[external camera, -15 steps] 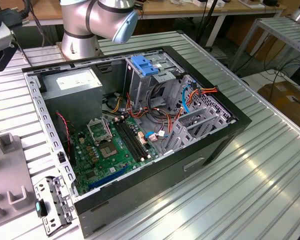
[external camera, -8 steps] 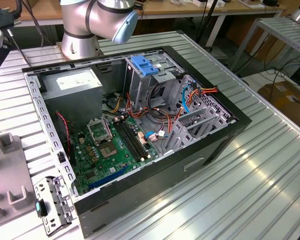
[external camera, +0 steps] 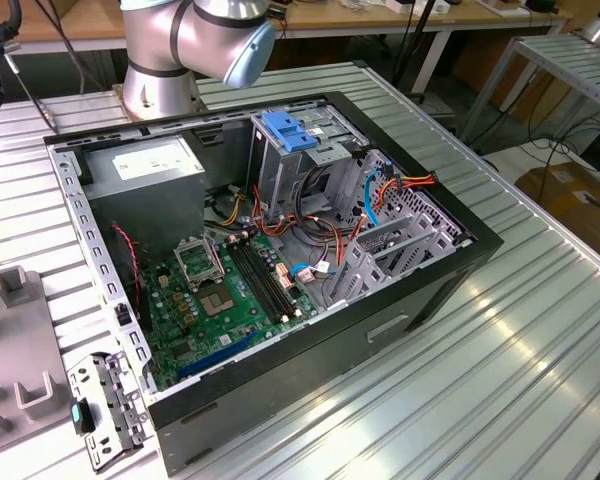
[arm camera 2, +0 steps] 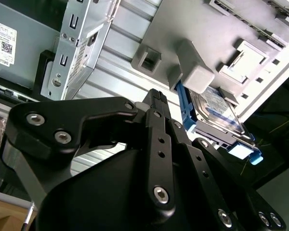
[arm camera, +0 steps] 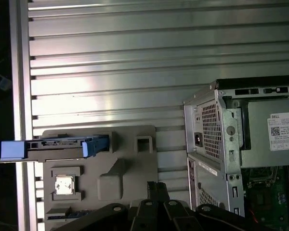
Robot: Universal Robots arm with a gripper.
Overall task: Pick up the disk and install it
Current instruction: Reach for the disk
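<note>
Disk stands on its edge in a slot of a grey holder tray, which lies flat on the ribbed aluminium table. Its blue carrier frame runs along the edge that faces the first wrist view, and in the second wrist view its labelled face shows behind a grey block of the tray.

From where I stand, the gripper hangs over the tray, near the disk but clear of it. Its fingertips look drawn together with nothing between them, and in the second wrist view its black linkages point toward the tray.

Beside the tray sits the open computer case, lying on its side with a green motherboard, a grey metal cage topped by a blue latch, and a grey box with a white sticker inside. The silver arm rises behind the case in the exterior view.
</note>
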